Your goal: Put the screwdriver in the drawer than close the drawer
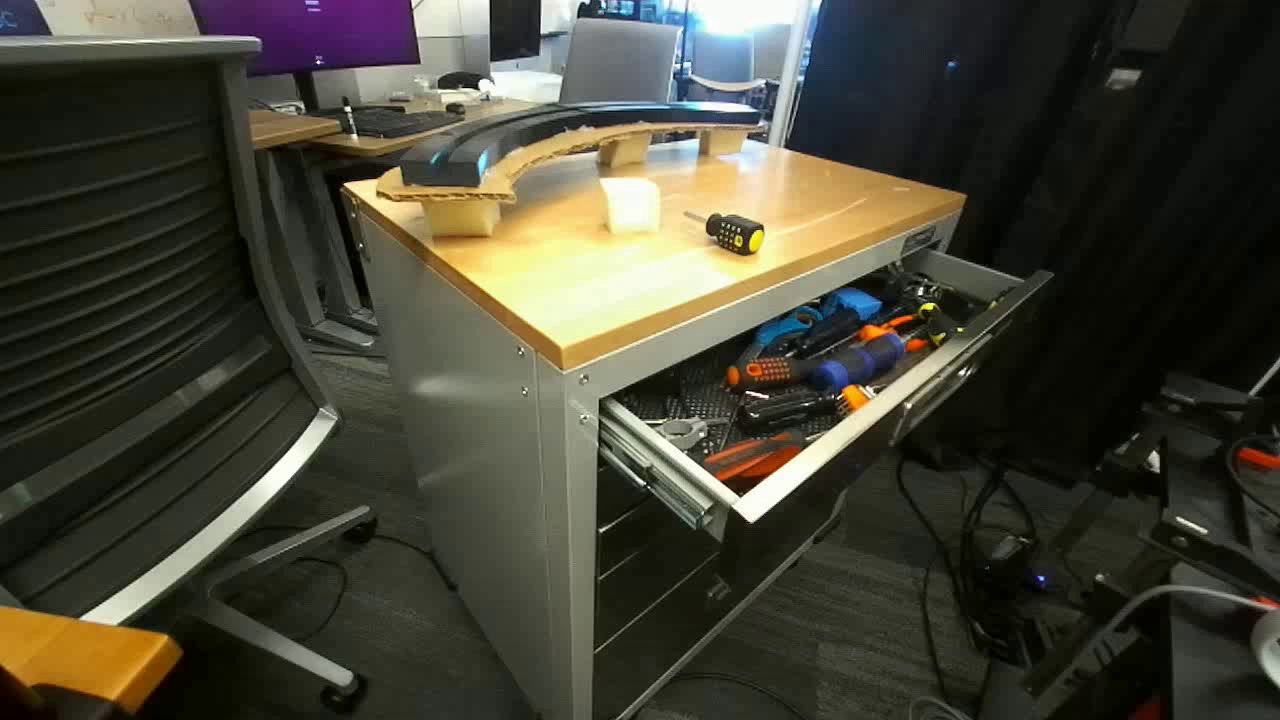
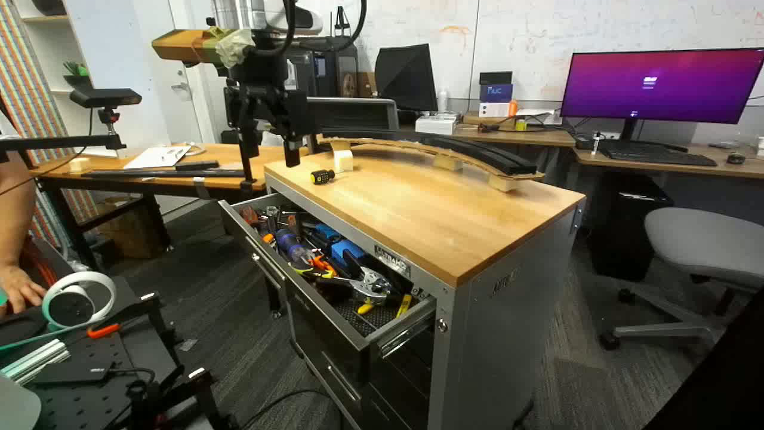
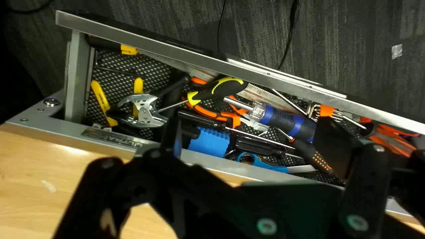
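The short screwdriver (image 1: 737,235) with a black and yellow handle lies on the wooden cabinet top near its front edge, and it also shows in an exterior view (image 2: 322,177). It is out of the wrist view. The top drawer (image 1: 840,437) is pulled out and full of tools, as both exterior views (image 2: 313,310) and the wrist view (image 3: 212,64) show. My gripper (image 2: 268,171) hangs over the drawer's edge and the cabinet front, beside the screwdriver and apart from it. In the wrist view its fingers (image 3: 252,136) are wide apart with nothing between them.
A white foam block (image 1: 631,206) stands close to the screwdriver. A long curved black piece (image 1: 580,122) on cardboard and foam blocks lies along the back of the cabinet top. An office chair (image 1: 130,300) stands beside the cabinet. A camera on a stand (image 2: 106,97) is nearby.
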{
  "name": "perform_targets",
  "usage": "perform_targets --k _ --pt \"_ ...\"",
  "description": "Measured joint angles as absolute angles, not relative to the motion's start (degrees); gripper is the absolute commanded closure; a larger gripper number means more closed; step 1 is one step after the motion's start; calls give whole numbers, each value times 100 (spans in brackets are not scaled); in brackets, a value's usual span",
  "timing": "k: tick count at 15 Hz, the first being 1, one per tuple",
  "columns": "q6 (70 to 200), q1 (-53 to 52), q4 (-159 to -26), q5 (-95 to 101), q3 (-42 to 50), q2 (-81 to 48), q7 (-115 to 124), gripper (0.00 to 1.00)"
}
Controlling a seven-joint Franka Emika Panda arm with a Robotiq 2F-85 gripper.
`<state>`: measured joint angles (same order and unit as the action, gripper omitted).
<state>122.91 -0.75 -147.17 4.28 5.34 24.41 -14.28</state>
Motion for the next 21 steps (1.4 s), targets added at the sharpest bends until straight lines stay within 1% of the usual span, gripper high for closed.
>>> perform_targets --k 13,16,21 --pt "12321 -75 -14711 422 534 2423 -1384 0" --pt "12923 -138 -14727 209 392 2061 -1132 0" --pt "14373 -647 -14490 -88 -346 713 -336 0"
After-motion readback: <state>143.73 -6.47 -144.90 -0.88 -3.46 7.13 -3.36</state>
